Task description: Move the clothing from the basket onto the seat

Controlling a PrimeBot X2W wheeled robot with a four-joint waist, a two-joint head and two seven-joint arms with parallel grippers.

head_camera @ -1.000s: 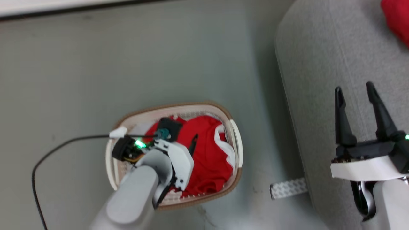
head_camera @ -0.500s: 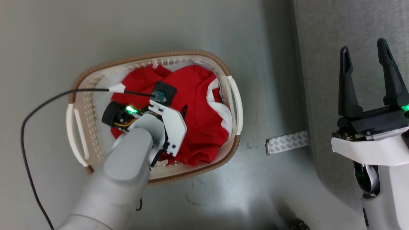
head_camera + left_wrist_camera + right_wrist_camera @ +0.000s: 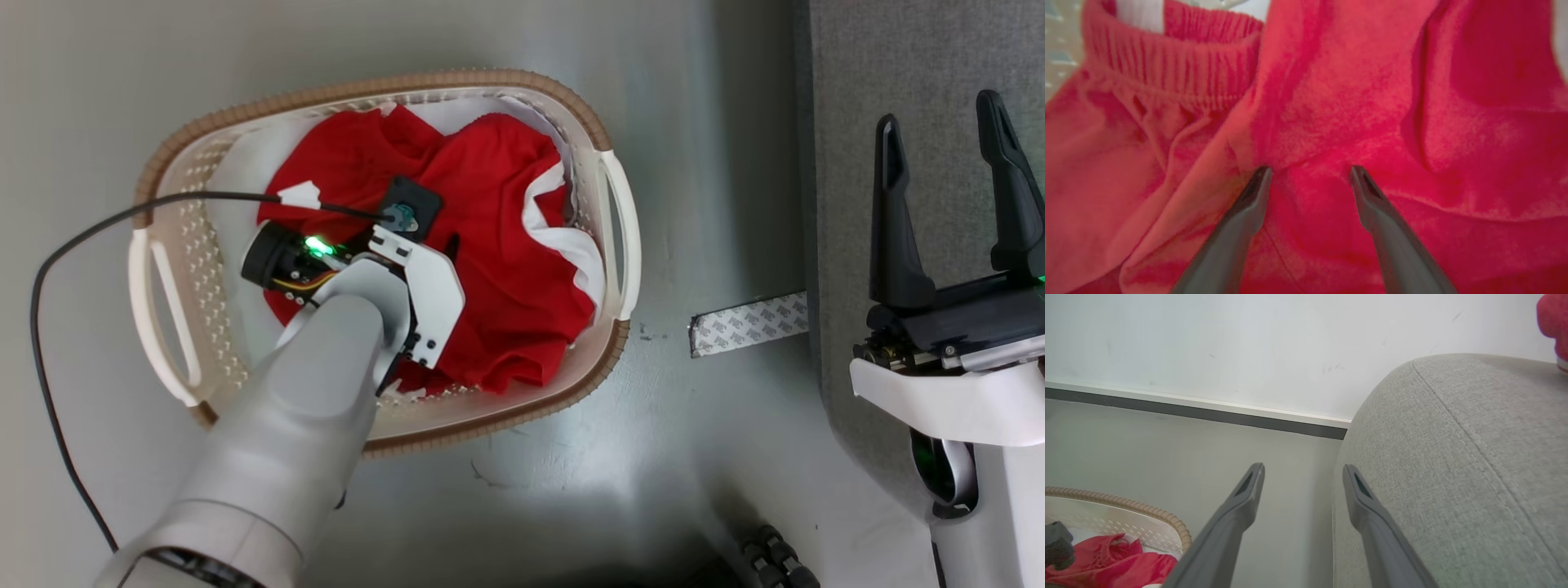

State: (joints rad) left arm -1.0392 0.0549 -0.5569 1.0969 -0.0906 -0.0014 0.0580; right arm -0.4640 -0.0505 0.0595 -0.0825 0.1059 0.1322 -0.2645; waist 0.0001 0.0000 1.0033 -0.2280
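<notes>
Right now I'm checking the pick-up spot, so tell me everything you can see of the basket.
The basket is oval, white plastic with perforated walls, a brown woven-look rim and a white loop handle at each side. It stands upright on the grey floor, apart from the seat. Red clothing with white trim fills most of it. The left gripper reaches into it, open, tips on that clothing.
</notes>
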